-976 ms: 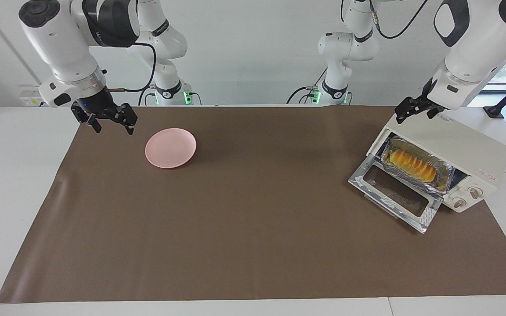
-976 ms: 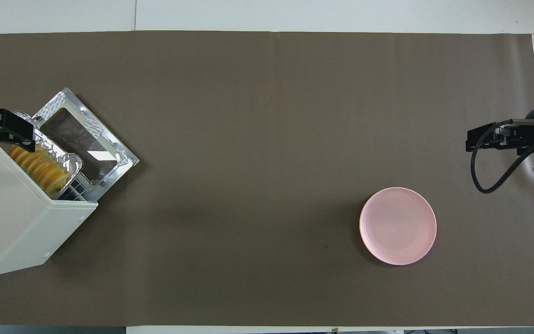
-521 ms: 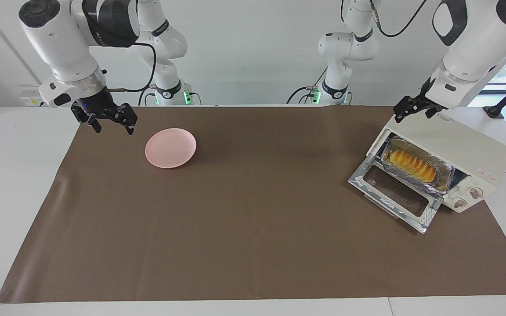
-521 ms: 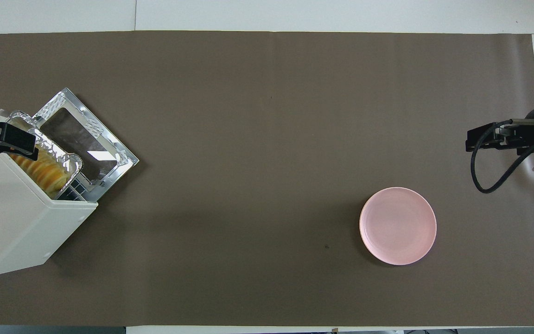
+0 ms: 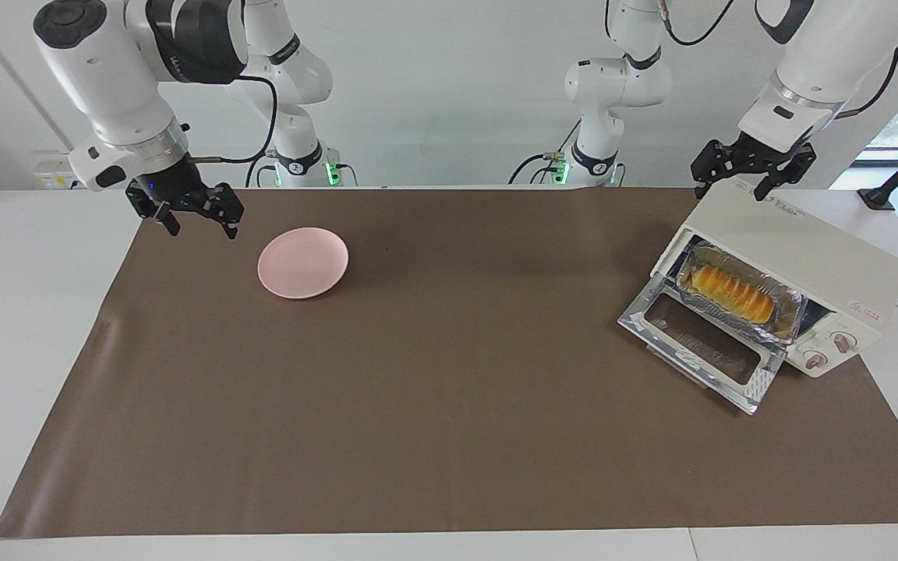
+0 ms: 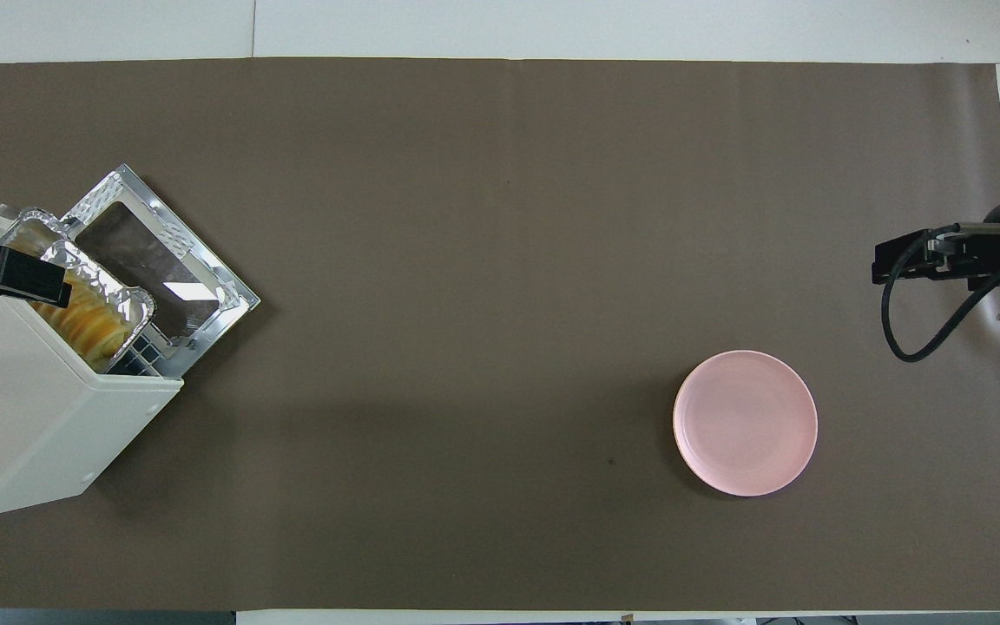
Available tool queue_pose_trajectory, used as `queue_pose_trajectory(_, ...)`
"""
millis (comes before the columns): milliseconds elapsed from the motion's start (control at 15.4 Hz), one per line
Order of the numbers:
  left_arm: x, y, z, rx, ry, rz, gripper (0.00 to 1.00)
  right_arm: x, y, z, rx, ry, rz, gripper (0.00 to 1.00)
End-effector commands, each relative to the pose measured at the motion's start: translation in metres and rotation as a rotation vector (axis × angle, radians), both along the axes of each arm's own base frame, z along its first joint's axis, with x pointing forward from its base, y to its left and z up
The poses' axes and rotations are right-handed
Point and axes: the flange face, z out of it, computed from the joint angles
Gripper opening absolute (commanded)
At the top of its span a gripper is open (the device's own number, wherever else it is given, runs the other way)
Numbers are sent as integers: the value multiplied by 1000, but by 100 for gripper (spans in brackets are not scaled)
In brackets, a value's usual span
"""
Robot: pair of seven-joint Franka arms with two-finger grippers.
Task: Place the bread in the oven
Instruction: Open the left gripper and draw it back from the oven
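Bread (image 5: 730, 294) sits in foil tray (image 5: 784, 305) in the oven (image 5: 811, 261) mouth, right of frame, door down; left gripper (image 5: 753, 170) apart above oven; right gripper (image 5: 188, 209) apart, waiting upper left; push tray fully inside, then lift door squarely.

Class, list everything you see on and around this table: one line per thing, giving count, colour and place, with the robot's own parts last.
oven: one, cream-white, door down, at the left arm's end of the table.
foil tray: one, silver, in the oven's mouth.
bread: one, golden-yellow, in the foil tray.
plate: one, pink, toward the right arm's end.
mat: one, brown, covering the table.
left gripper: one, black, open, over the oven's top.
right gripper: one, black, open, over the mat's edge beside the plate.
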Motion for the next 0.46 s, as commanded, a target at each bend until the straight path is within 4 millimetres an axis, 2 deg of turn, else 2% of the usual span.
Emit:
queue_pose_trajectory(0, -8, -7, -5, -16, -9, -33, 100, -3, -3, 5, -17, 8, 19, 100)
queue_pose_trajectory(390, -7, -13, -12, -16, -14, -44, 100, -3, -3, 5, -17, 8, 19, 100)
